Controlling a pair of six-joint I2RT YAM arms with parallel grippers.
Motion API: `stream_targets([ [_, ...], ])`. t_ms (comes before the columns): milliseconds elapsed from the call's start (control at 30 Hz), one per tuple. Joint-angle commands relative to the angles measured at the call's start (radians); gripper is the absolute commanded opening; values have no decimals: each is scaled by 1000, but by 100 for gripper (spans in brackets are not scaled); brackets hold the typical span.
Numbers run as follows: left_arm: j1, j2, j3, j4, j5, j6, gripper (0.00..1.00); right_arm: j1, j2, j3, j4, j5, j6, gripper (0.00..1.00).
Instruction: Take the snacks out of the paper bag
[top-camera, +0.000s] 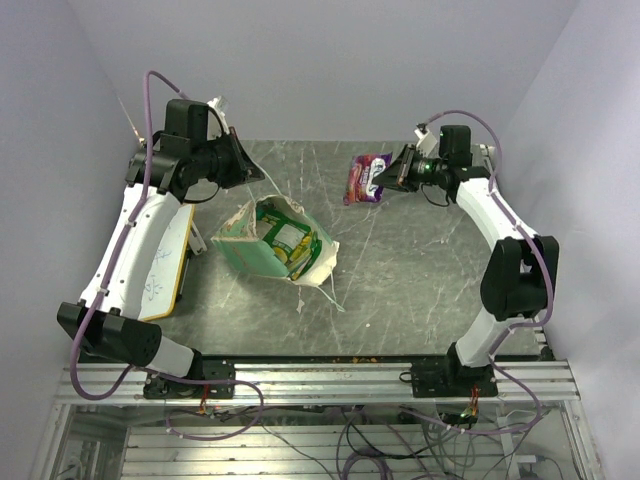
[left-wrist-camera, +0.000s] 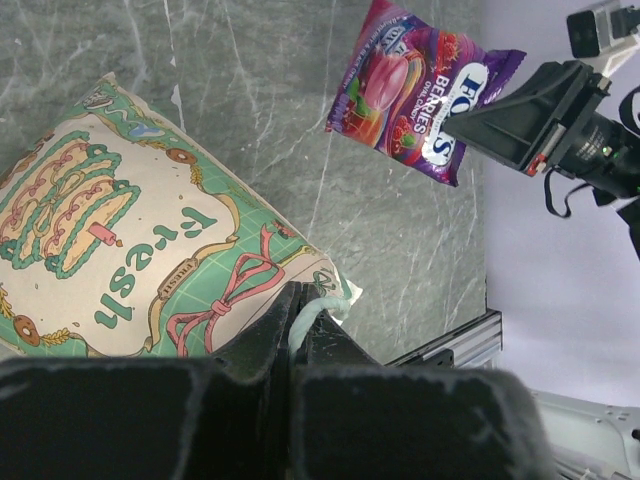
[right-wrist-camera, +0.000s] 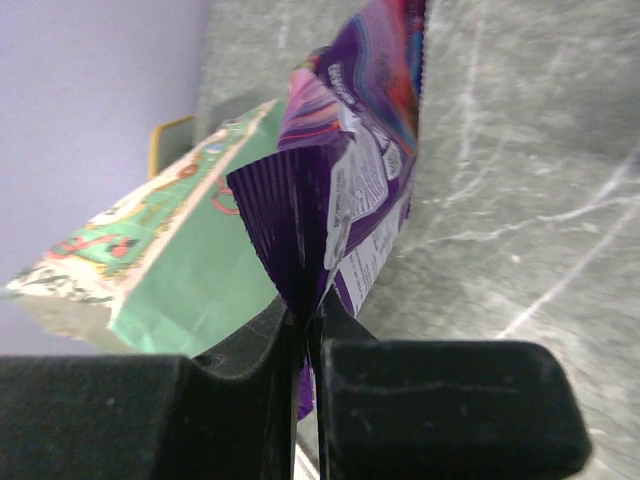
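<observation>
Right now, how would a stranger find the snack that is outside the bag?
Look at the far side of the grey marbled table, at the right claw. Shut in it is a purple berries packet; the other packets, green and white, sit inside the green paper bag.

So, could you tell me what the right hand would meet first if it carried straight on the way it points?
Beyond the purple packet it grips, the right hand seems aimed at the paper bag. Depth is unclear, so it might instead graze past onto the table.
</observation>
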Motion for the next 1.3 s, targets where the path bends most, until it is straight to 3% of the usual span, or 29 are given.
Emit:
stream_targets([
  [0, 10, -33, -2, 8, 32, 13, 7, -80, 37, -45, 201, -251, 200, 0],
  [133, 10, -38, -10, 18, 42, 6, 7, -160, 156, -51, -66, -169, -5, 0],
  [400, 10, -46, -33, 28, 58, -2, 7, -375, 277, -115, -227, 19, -202, 3],
  [533, 10, -49, -50, 36, 68, -8, 7, -427, 339, -69, -345, 167, -346, 11],
  [700, 10, -48, -60, 40, 75, -11, 7, -437, 342, -41, -390, 346, -418, 26],
  [833, 9, -50, -67, 43, 78, -11, 7, -437, 327, -52, -413, 532, -438, 29],
  [1067, 8, -60, -78, 41, 80, -10, 7, -385, 187, -85, -402, 727, -423, 34],
  [1200, 5, -66, -92, 48, 97, -10, 7, -280, 65, -30, -412, 656, -383, 35],
  [1267, 2, -70, -99, 56, 107, -13, 7, -198, -28, -11, -388, 620, -345, 41],
])
